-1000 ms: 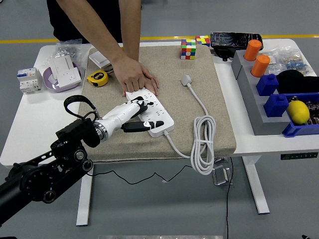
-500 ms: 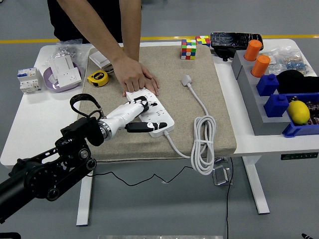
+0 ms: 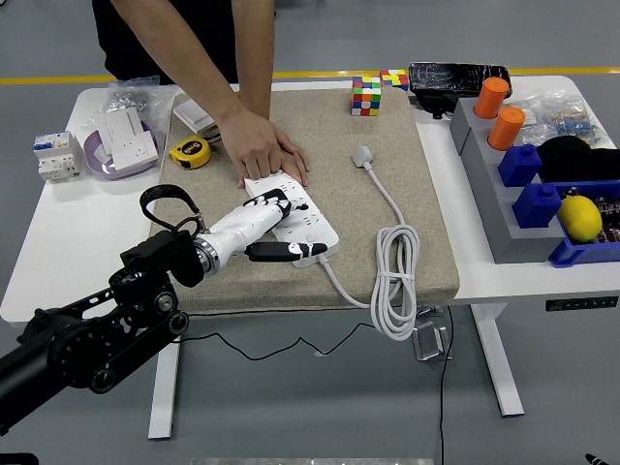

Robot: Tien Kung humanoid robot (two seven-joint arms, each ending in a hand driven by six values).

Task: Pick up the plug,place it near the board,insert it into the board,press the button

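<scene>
Left hand [image 3: 269, 225], white with black fingertips, lies spread on the white power strip board [image 3: 294, 221], grasping nothing. Its fingers hide the button. A person's hand [image 3: 264, 145] pins the board's far end; the grey plug [image 3: 363, 155] lies apart on the beige mat [image 3: 329, 126].

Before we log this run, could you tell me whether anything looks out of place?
Yes: the white cable hangs coiled over the mat's near edge, and a person's hand presses the power strip while the left robot hand works.

The board [image 3: 295, 228] lies on the mat [image 3: 329, 136], plug [image 3: 363, 155] to its right.
</scene>
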